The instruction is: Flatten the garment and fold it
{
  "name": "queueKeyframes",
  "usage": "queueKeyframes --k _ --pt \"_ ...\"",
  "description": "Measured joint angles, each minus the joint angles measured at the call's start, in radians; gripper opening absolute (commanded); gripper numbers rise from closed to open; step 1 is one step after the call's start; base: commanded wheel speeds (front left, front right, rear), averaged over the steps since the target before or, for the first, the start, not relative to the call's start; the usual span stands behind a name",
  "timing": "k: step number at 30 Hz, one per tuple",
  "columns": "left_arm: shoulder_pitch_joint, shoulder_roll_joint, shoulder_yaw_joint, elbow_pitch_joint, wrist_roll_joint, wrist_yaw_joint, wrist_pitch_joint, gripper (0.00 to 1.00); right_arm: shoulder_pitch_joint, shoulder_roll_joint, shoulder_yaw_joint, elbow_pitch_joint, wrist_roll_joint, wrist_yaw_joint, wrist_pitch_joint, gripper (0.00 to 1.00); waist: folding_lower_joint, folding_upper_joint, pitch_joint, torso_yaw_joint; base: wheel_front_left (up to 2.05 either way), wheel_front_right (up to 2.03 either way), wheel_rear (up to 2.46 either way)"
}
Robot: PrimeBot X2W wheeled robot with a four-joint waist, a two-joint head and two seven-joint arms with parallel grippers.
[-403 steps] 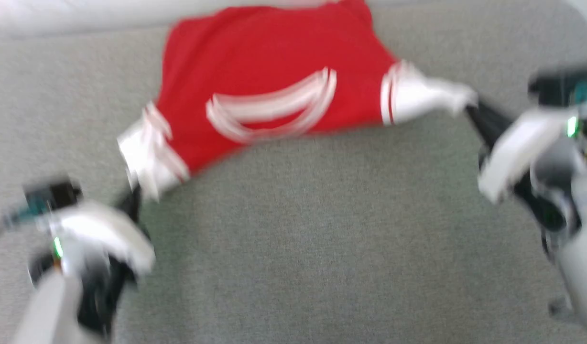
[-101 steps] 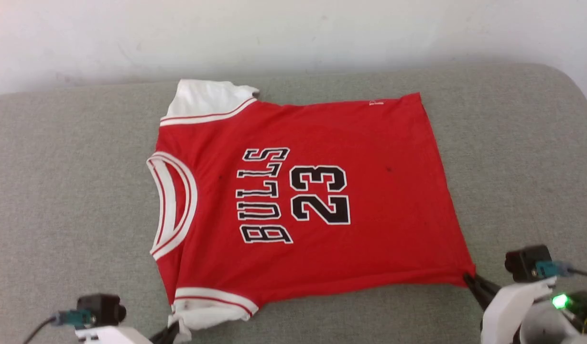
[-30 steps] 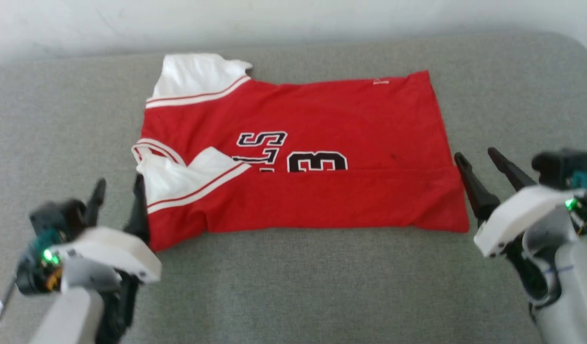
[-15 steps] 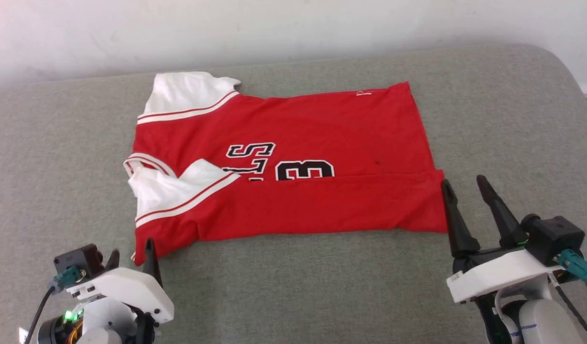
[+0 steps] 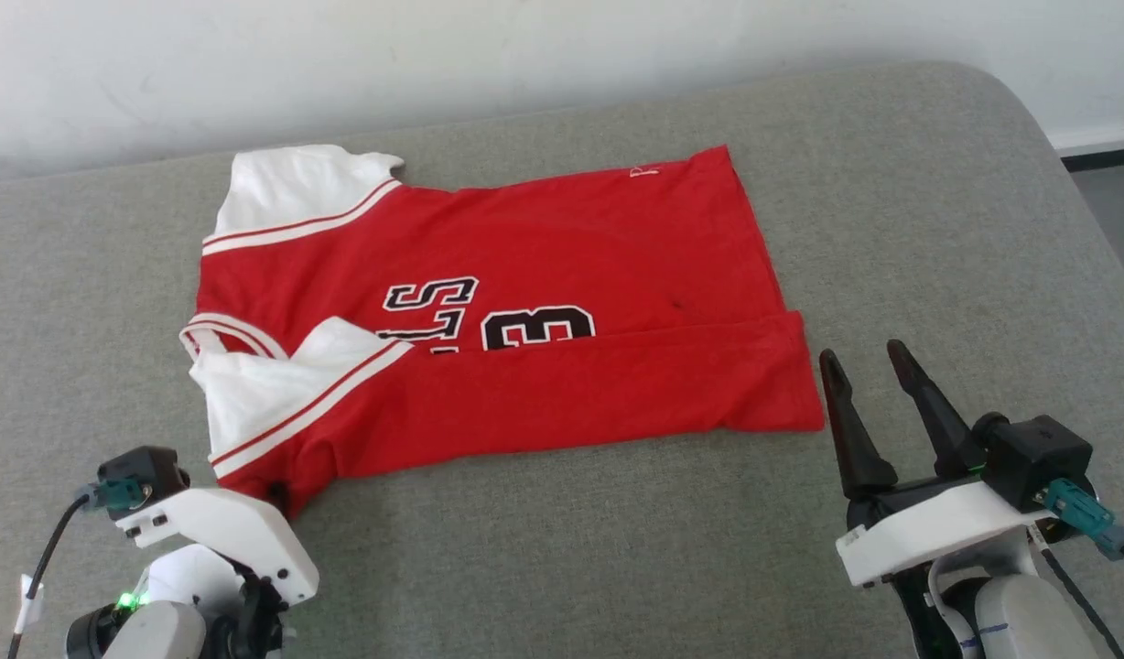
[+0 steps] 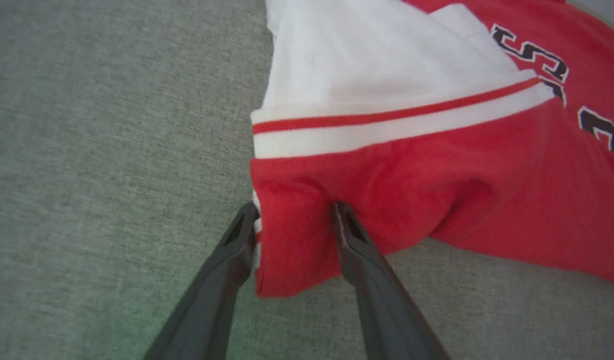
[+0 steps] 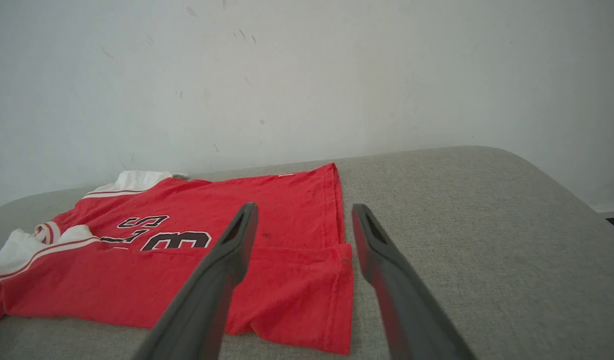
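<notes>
You have the red jersey shirt with white short sleeves [image 5: 525, 275] lying flat on the grey padded fabric surface [image 5: 562, 549], collar end toward your left arm and hem end toward your right.

Flattening looks finished: the body is smooth, with only slight puckers. The first fold also looks made. The jersey's near long edge is turned up over its middle, hiding the lower half of the black lettering and number [image 5: 489, 320]. The near white sleeve [image 5: 251, 394] lies folded in on top of the red. The far white sleeve [image 5: 287, 183] lies spread out, so the far side has yet to be folded over. After that the strip would need doubling end to end.

Your left gripper [image 6: 294, 207] sits at the jersey's near collar-end corner. Its fingers stand apart with a bunched flap of red cloth between them, touching it but not visibly clamped. Your right gripper [image 5: 862, 354] is released, jaws wide and holding nothing, just beside the jersey's near hem-end corner and clear of the cloth.
</notes>
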Motion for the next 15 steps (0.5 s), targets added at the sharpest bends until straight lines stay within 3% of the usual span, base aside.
queueKeyframes --k 8,11,15 --pt "0.006 -0.007 0.0 -0.02 0.022 -0.022 -0.106 0.0 -0.002 0.002 -0.015 0.026 -0.009 0.0 0.03 1.0 0.0003 0.0 0.003 0.008 0.0 0.0 0.0" --pt "0.005 -0.006 0.005 -0.015 0.037 -0.03 -0.143 0.0 -0.016 0.004 -0.037 0.058 -0.019 0.0 0.1 1.0 0.0002 0.0 0.004 0.016 0.0 0.0 0.0" --pt "0.001 -0.007 -0.001 -0.007 0.037 -0.041 -0.152 0.0 -0.062 0.004 -0.059 0.135 -0.013 0.0 0.284 1.0 0.0002 0.0 0.011 0.022 0.0 0.0 0.0"
